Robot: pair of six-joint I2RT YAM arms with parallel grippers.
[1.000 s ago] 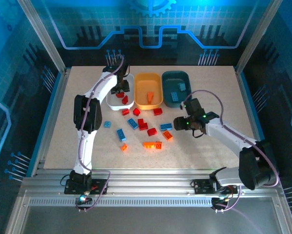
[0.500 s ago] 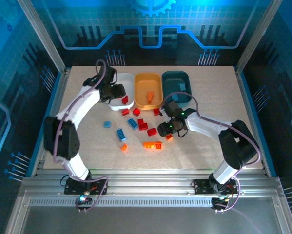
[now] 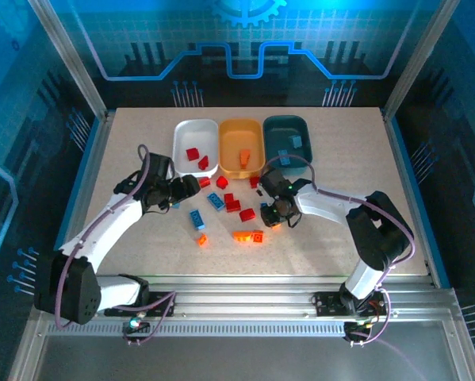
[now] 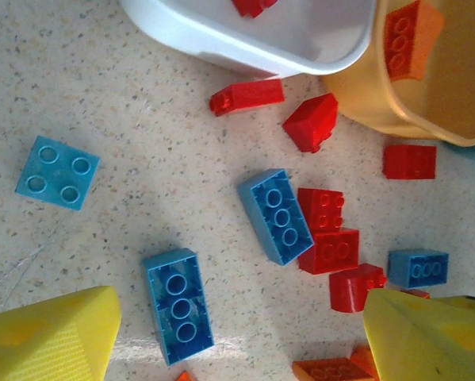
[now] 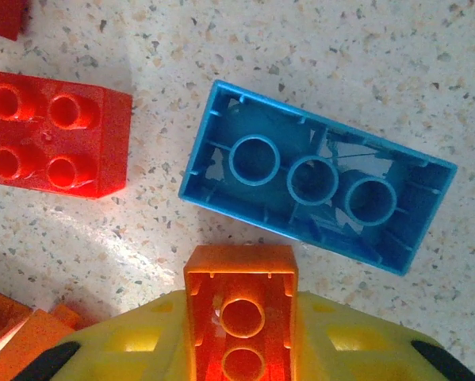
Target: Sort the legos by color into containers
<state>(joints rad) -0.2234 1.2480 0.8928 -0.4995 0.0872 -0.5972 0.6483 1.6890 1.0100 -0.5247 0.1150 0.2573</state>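
The right pincer (image 3: 275,213) was clenched on a small orange brick (image 5: 241,294), with the brick's hollow side showing. The orange-yellow tray (image 3: 239,133) sat at the far edge of the tabletop (image 3: 340,238), between the white tray (image 3: 193,131) and the dark teal tray (image 3: 278,128). From this pincer it lay toward the far edge and a little to the left, quite near. I think the next move would be a short carry that way, then a drop.

The left pincer (image 4: 239,317) was released, its two yellow fingers (image 4: 55,341) wide apart above a blue brick (image 4: 178,305). The brick's long side ran along the fingers, so they could squeeze its thin sides. Its teal tray lay nearer the right arm.
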